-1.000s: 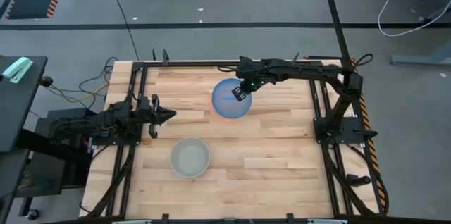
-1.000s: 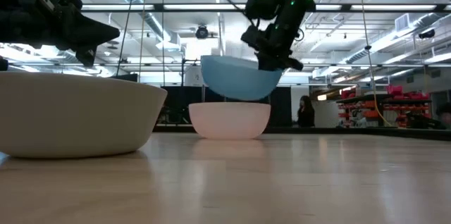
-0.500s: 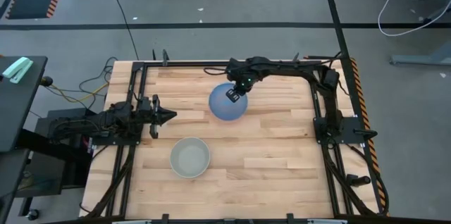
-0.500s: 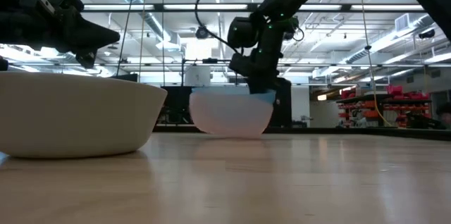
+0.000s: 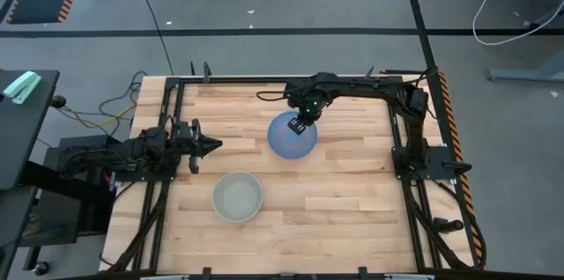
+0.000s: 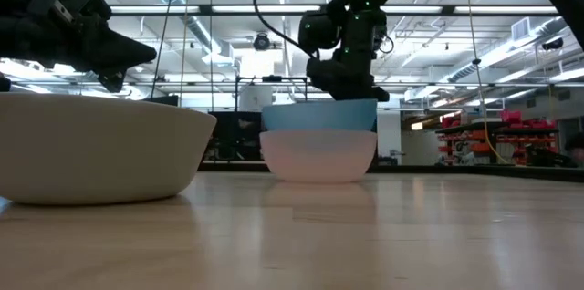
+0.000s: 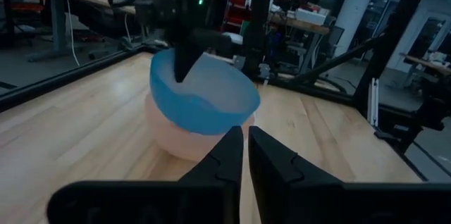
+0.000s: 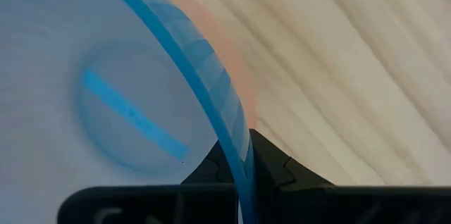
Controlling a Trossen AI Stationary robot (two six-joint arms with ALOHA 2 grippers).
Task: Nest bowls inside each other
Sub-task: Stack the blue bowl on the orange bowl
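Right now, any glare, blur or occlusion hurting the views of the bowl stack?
Low view: ceiling strip lights backlight the scene, arms read as silhouettes; the grey-white bowl looms large and soft at left, while the blue bowl in the pink bowl stays readable. Right wrist view: the blue bowl fills the left half, its rim close and fairly sharp. High view: even light, right end effector covers part of the blue rim.

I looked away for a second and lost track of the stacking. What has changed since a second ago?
The right gripper brought the blue bowl down from the air into the salmon-pink bowl, where it now sits nested. The pair stands slightly further right in the low view. Its jaws remain clamped on the blue rim. The grey-white bowl and the left gripper, waiting at the table's left side, stayed put.
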